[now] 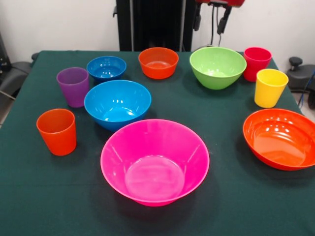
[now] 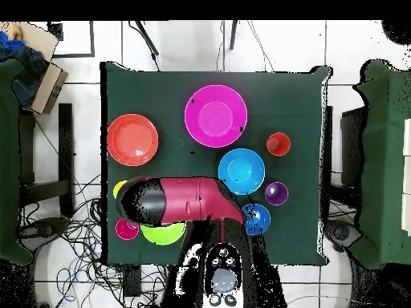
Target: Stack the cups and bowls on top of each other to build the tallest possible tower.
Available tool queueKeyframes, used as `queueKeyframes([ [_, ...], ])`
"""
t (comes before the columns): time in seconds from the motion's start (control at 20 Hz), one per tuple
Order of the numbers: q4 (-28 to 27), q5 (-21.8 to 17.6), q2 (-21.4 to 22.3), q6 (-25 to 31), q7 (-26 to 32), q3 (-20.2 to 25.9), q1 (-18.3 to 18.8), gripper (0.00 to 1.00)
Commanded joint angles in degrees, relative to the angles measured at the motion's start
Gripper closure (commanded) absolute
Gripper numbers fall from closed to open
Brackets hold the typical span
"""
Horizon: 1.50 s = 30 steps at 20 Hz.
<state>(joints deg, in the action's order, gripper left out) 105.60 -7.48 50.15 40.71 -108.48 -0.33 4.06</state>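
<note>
Showing no writing, cups and bowls stand unstacked.

Front view: you look slightly down across the table, close.
Overhead view: straight down, higher up.
Shared: the same tabletop.
</note>
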Motion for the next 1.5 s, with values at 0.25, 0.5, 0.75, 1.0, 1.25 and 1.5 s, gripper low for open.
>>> queueKeyframes([
  [0.25, 1.37, -4.48, -6.49, -4.94, 2.08, 5.45, 2.1, 0.0],
  [0.5, -0.02, -4.53, -7.18, -4.1, 2.92, 5.87, 2.39, 0.0],
  [0.75, -0.19, -4.38, -7.17, -3.86, 3.25, 6.07, 2.71, 0.0],
  [1.0, -0.99, -4.18, -7.13, -2.68, 3.29, 6.14, 2.67, 0.0],
  [1.25, -2.39, -4.13, -7.5, -1.43, 3.42, 6.21, 2.49, 0.0],
  [1.5, -3.41, -4.02, -7.8, -0.59, 3.47, 6.27, 2.37, 0.0],
])
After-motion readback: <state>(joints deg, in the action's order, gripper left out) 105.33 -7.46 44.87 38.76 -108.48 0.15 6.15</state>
